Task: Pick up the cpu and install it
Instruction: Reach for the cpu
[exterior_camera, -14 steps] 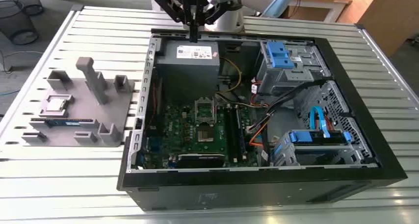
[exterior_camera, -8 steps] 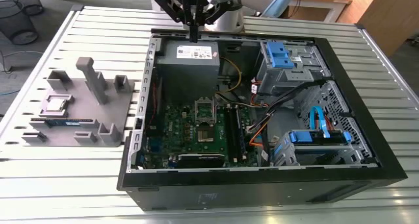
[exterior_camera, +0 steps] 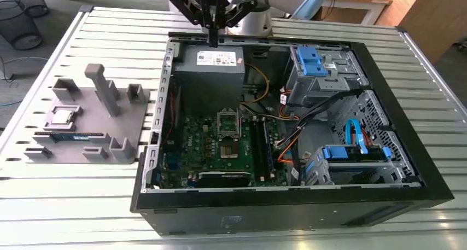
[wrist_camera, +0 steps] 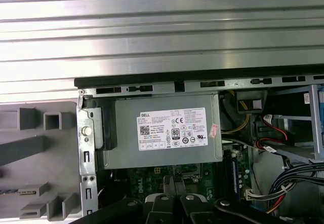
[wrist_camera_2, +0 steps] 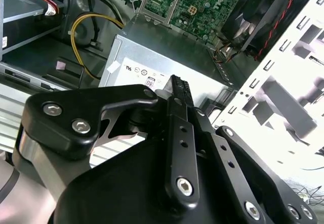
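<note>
The cpu (exterior_camera: 62, 116), a small silvery square chip, lies in a pocket on the grey holder (exterior_camera: 91, 121) at the exterior view's left, outside the computer case. My gripper (exterior_camera: 213, 40) hangs over the case's far edge, above the grey power supply (exterior_camera: 210, 64), well away from the cpu. Its black fingers (wrist_camera_2: 178, 89) stand pressed together with nothing between them. On the green motherboard the hinged socket frame (exterior_camera: 228, 120) stands raised, with the bare socket (exterior_camera: 232, 150) just in front of it. In the first wrist view the gripper (wrist_camera: 172, 182) points at the power supply (wrist_camera: 162, 130).
A long memory stick (exterior_camera: 69, 135) lies on the holder near the cpu, among upright grey posts (exterior_camera: 102, 88). The open black case (exterior_camera: 292, 203) holds blue drive bays (exterior_camera: 310, 61), cables (exterior_camera: 321, 110) and a fan. All stands on a slatted metal table (exterior_camera: 73, 206).
</note>
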